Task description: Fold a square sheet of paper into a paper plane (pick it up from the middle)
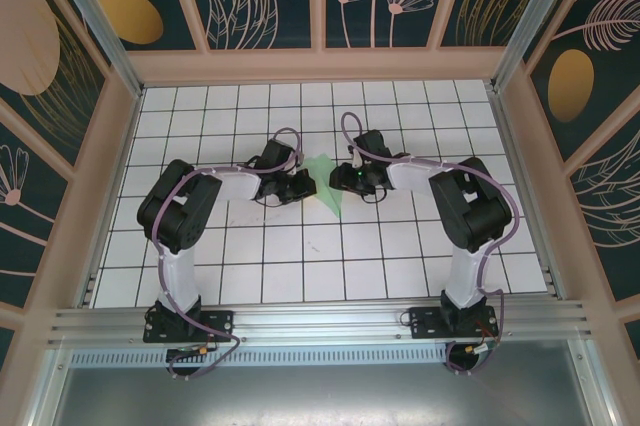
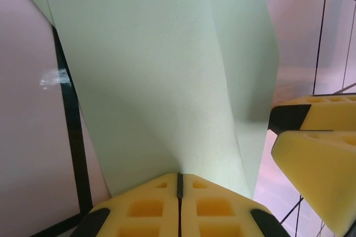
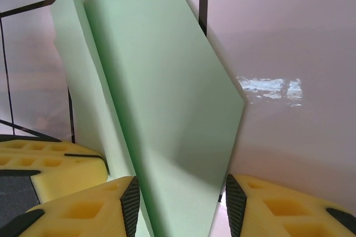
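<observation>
The pale green sheet of paper (image 1: 325,186) is folded into layers and tapers to a point toward the near side, resting between the two grippers at the table's middle. My left gripper (image 1: 303,184) is shut on the paper's edge; in the left wrist view the paper (image 2: 167,81) rises straight from the closed yellow pads (image 2: 179,178). My right gripper (image 1: 342,182) faces it from the right, open. In the right wrist view its jaws (image 3: 181,203) stand apart with a folded flap of the paper (image 3: 167,109) between them.
The white grid-tiled table (image 1: 300,256) stretches all round, walled by a pink frame (image 1: 320,66). The right gripper's yellow fingers (image 2: 317,148) show at the right of the left wrist view; the left gripper's finger (image 3: 50,164) shows at the lower left of the right wrist view.
</observation>
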